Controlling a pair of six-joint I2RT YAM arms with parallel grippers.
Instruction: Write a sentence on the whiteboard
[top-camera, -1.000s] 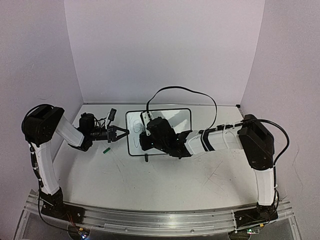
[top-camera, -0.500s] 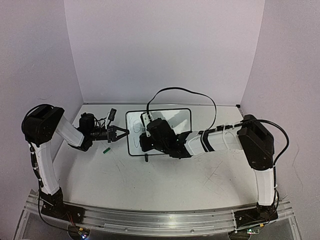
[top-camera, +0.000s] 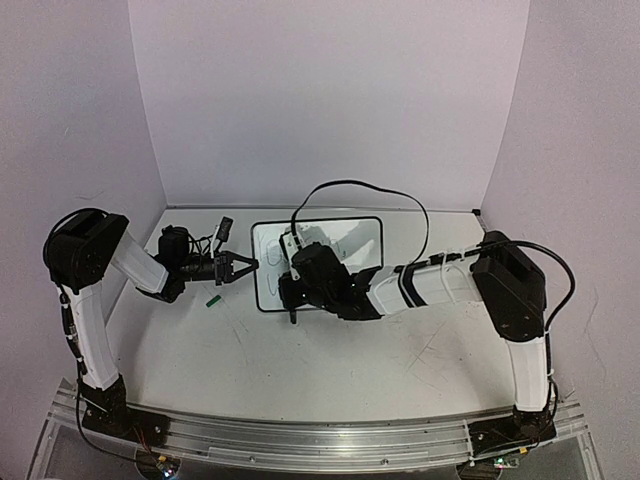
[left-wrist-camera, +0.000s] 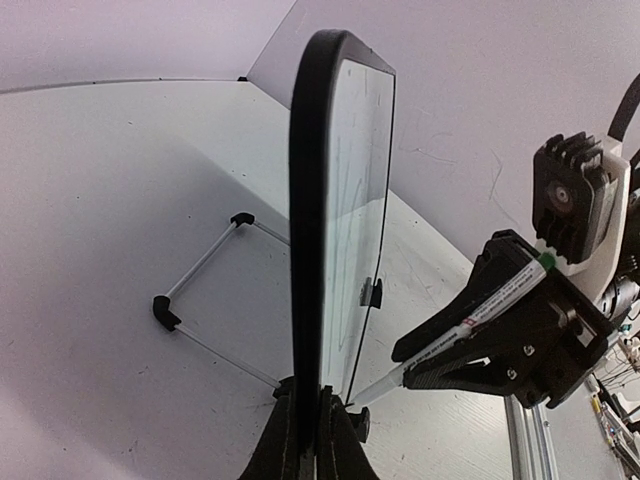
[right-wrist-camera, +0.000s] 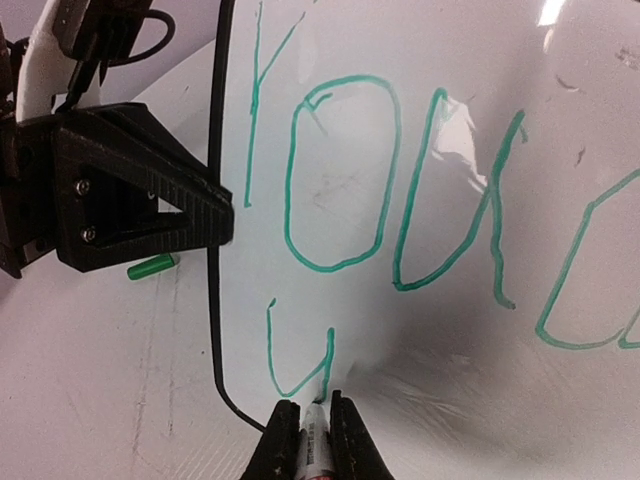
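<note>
The whiteboard (top-camera: 366, 236) lies at the table's middle back, white with a thin black frame. My left gripper (top-camera: 250, 265) is shut on its left edge; in the left wrist view its fingers (left-wrist-camera: 287, 440) clamp the black frame (left-wrist-camera: 308, 180). My right gripper (top-camera: 292, 300) is shut on a white marker (right-wrist-camera: 313, 445), tip touching the board's lower left. The sentence (right-wrist-camera: 288, 195) is in green: "You c…" on the top line and a "y" (right-wrist-camera: 272, 350) starting the second. The marker (left-wrist-camera: 480, 310) also shows in the left wrist view.
A small green marker cap (top-camera: 212, 298) lies on the table left of the board, also seen in the right wrist view (right-wrist-camera: 150, 267). A wire stand (left-wrist-camera: 200, 290) sticks out behind the board. A black cable (top-camera: 360, 185) loops over the board's far side.
My right gripper has shifted toward the board's near left corner with the marker. The left gripper and board have stayed still.
</note>
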